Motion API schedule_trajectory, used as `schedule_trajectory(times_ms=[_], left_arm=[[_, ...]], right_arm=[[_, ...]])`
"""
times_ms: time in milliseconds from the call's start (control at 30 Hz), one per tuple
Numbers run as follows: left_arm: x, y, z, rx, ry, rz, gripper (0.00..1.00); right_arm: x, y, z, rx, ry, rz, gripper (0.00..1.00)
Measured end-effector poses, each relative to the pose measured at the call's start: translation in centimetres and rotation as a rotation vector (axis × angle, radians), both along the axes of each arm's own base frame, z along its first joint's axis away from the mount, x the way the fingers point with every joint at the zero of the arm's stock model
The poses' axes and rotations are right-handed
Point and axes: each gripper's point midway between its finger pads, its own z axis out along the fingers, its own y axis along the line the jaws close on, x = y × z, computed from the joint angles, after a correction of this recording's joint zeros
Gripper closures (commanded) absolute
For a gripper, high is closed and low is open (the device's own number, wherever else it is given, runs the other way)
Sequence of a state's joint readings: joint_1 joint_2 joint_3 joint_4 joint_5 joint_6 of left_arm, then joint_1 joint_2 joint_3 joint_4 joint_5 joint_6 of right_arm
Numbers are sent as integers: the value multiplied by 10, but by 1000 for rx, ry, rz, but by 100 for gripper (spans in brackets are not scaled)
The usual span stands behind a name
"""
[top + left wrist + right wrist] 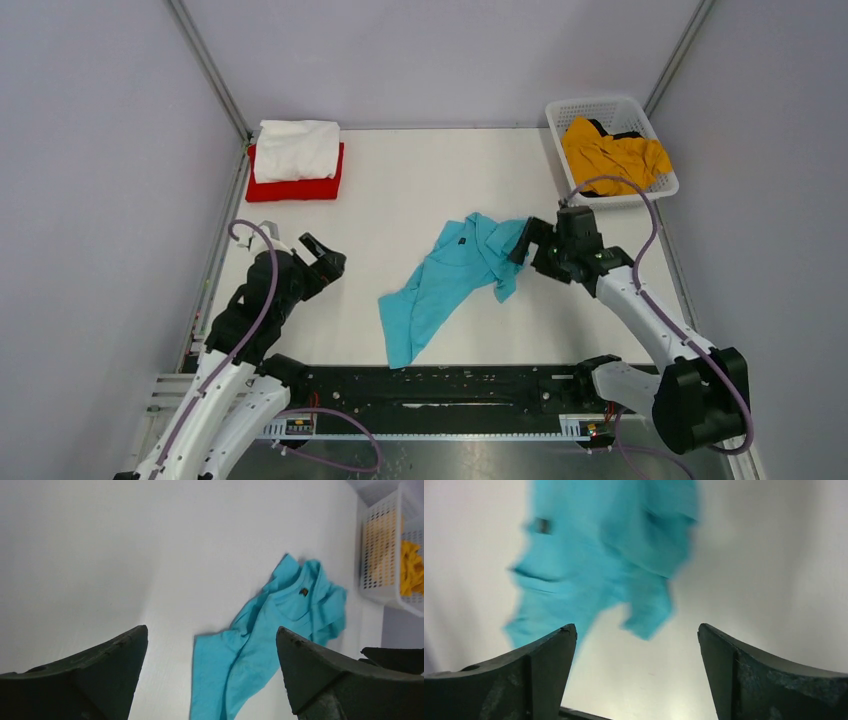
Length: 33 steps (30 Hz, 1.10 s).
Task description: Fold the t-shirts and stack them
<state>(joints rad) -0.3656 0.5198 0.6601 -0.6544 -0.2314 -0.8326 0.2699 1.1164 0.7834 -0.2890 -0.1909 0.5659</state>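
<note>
**Turquoise shirt loose on desk, needs flattening before any fold**

Top view: we see the turquoise shirt lying crumpled on the desk, a bit right of ctr. It runs diagonally from a near-left hem to a far-right collar, w/ one sleeve bunched on its right side. The white shirt sits folded on the red shirt at the far-left corner. The mustard shirt is heaped in the basket at far right. We judge two shirts done, turquoise in hand, mustard to come. Step now, as we read it: laying the shirt out flat.

The right arm reaches in from near-right, forearm angled far-left, w/ the right tool at the shirt's right edge by the bunched sleeve. It hovers above the cloth, not touching it. The left arm stands on the left, its left tool well apart from the cloth.

Left wrist view: the left tool is spread wide w/ nothing between its fingers. The shirt lies ahead to the right, collar label showing, basket beyond.

Right wrist view: the right tool is also spread wide and holds nothing. The shirt is blurred, just beyond the fingertips.

Next, in our view: each tool should pinch an opposite edge (shoulders or hem) and draw the cloth taut & flat. The bunched sleeve needs sorting first.
</note>
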Motion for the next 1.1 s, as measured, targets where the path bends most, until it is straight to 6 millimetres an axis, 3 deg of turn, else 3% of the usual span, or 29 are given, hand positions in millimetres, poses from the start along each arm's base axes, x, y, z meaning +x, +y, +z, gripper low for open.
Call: schedule_trajectory(times_ms=[33, 100, 167, 333, 433, 600, 700, 867, 1100], left_arm=[[-1, -3, -7, 1, 22, -17, 1], [-4, -10, -25, 4, 74, -59, 1], [-9, -22, -51, -7, 139, -127, 1], [-33, -54, -104, -63, 297, -309, 1], [-44, -75, -114, -84, 344, -419, 1], [-43, -106, -116, -83, 357, -532, 1], [-27, -121, -110, -71, 364, -554, 3], [23, -157, -96, -41, 338, -597, 9], [76, -197, -112, 16, 371, -639, 23]], right_arm=[[-14, -15, -29, -69, 82, -39, 1], [-30, -36, -52, -166, 145, -88, 1], [-32, -48, -48, -213, 118, -117, 1], [-25, -55, -12, -212, -48, -139, 1], [-25, -49, -10, -190, -70, -110, 3], [-34, -37, -27, -169, -20, -47, 4], [-39, -30, -35, -157, -2, -21, 6], [-48, -15, -51, -146, 36, 21, 10], [-42, -2, -73, -145, 91, 37, 14]])
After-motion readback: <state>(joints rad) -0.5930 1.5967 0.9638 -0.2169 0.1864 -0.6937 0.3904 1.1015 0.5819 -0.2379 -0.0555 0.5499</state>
